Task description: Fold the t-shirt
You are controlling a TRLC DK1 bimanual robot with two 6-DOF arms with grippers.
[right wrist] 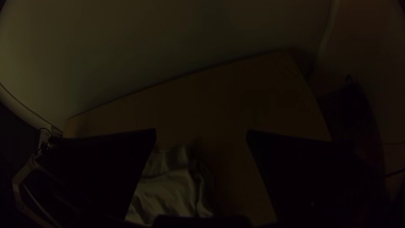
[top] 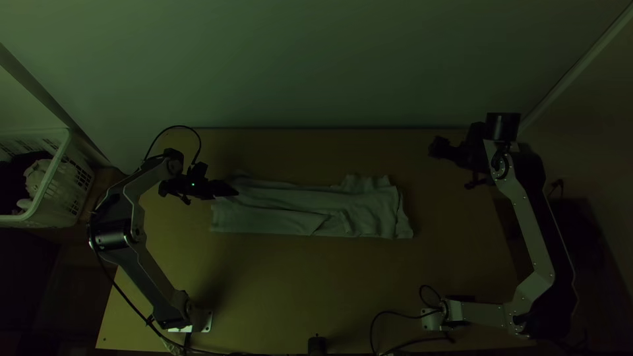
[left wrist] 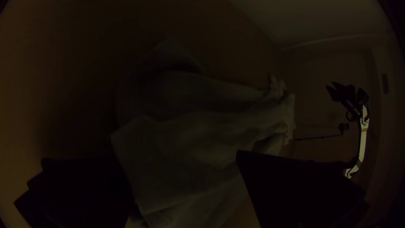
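Observation:
The light t-shirt (top: 303, 209) lies folded into a long, wrinkled strip across the table, with its right end bunched. At its left end, my left gripper (top: 221, 189) is over or close beside the cloth. Seen from the left wrist, the t-shirt (left wrist: 190, 139) spreads beyond and between the wide-apart fingers of my left gripper (left wrist: 183, 158). Up and to the right of the cloth in the top view is my right gripper (top: 436, 148), away from it. In the right wrist view my right gripper (right wrist: 201, 135) stands open, and part of the t-shirt (right wrist: 168, 190) shows beyond it.
A white basket (top: 56, 178) with cloth inside stands at the left, beside the table (top: 277, 283). A pale wall rises along the table's far edge. Cables (top: 395, 315) lie near the right arm's base, and a small dark object (top: 317, 345) sits at the near edge.

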